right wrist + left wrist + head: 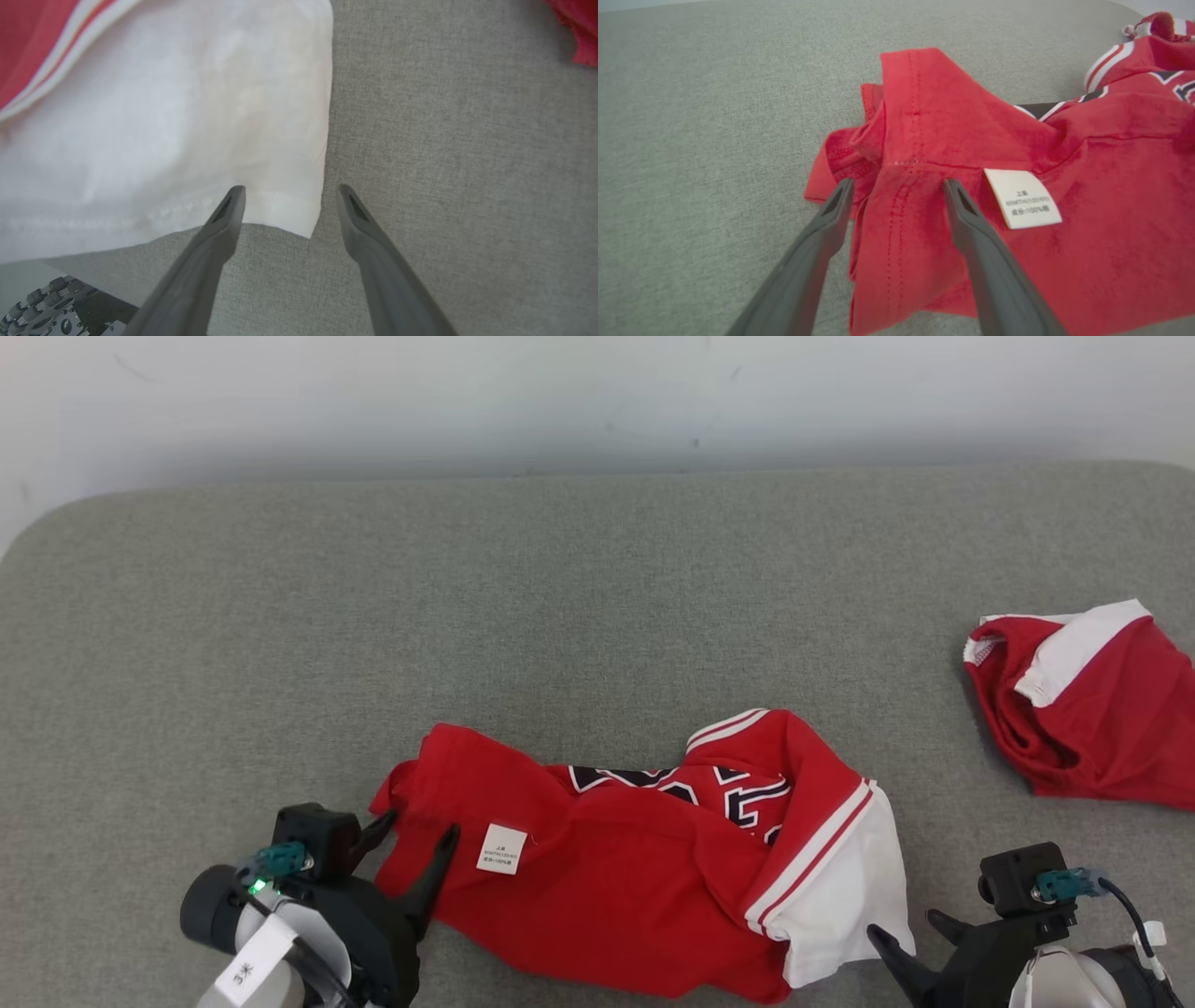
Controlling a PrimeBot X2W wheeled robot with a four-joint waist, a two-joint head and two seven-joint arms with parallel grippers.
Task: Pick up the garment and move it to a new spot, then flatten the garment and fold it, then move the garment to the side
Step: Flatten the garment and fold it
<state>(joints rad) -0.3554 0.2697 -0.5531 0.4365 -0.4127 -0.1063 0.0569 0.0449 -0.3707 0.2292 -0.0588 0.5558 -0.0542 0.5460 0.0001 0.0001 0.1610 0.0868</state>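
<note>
A grey fabric worktop (280, 616) meets a white wall. The red garment (635, 868) lies crumpled at the worktop's near edge. The left hand (419, 823) and right hand (904, 924), both spread wide and angled low, bracket its two ends. Each should bite a full fold before both lift together.

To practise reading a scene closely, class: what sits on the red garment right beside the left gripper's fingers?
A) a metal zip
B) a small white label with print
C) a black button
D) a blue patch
B: the left wrist view shows a white label with printed text lying on the red garment, just beside the open left gripper.
</note>
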